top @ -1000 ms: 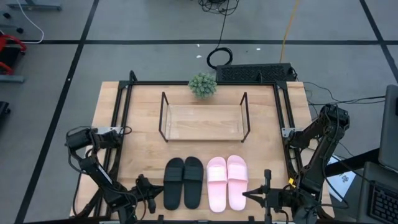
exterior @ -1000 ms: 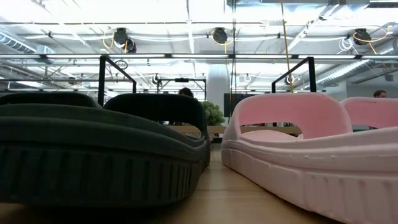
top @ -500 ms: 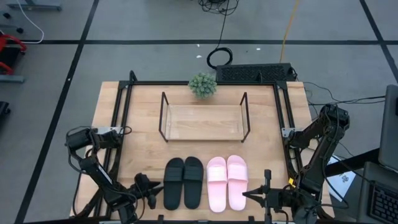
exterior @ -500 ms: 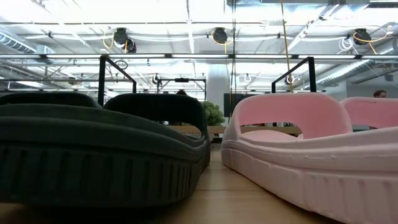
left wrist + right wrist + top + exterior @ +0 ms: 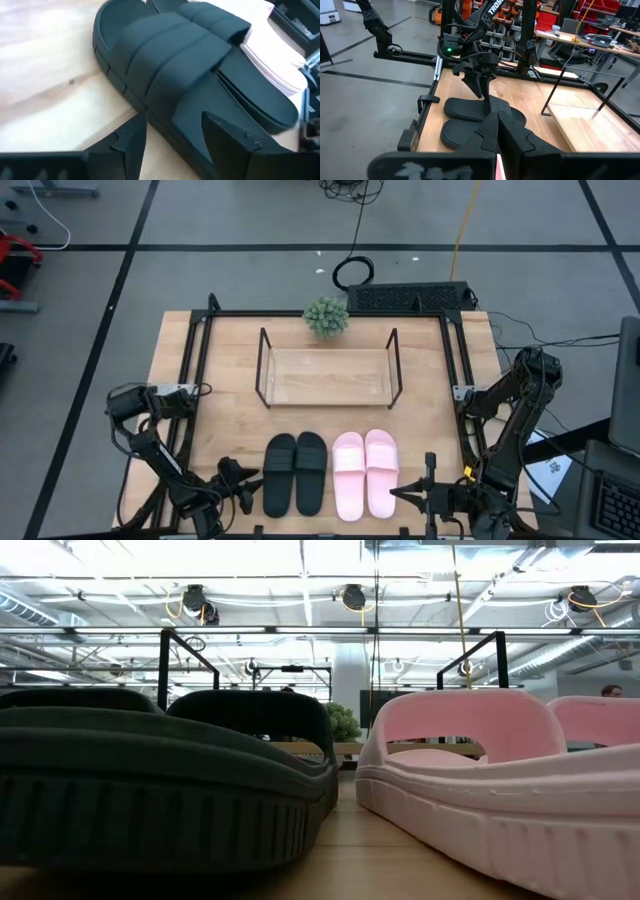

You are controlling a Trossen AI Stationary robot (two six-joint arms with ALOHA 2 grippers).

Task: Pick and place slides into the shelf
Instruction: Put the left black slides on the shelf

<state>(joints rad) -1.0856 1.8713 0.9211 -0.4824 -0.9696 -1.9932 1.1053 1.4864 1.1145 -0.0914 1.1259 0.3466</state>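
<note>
Wooden tabletop (image 5: 225,405) carries the empty shelf (image 5: 328,376), and on its near side the black slides (image 5: 295,472) and pink slides (image 5: 364,473) sit side by side, left gripper (image 5: 243,483) spread beside the outer black slide, right gripper (image 5: 402,495) pressed together beside the pink pair.

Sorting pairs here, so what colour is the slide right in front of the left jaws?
Matte black slide, clearest in the left wrist view.
</note>
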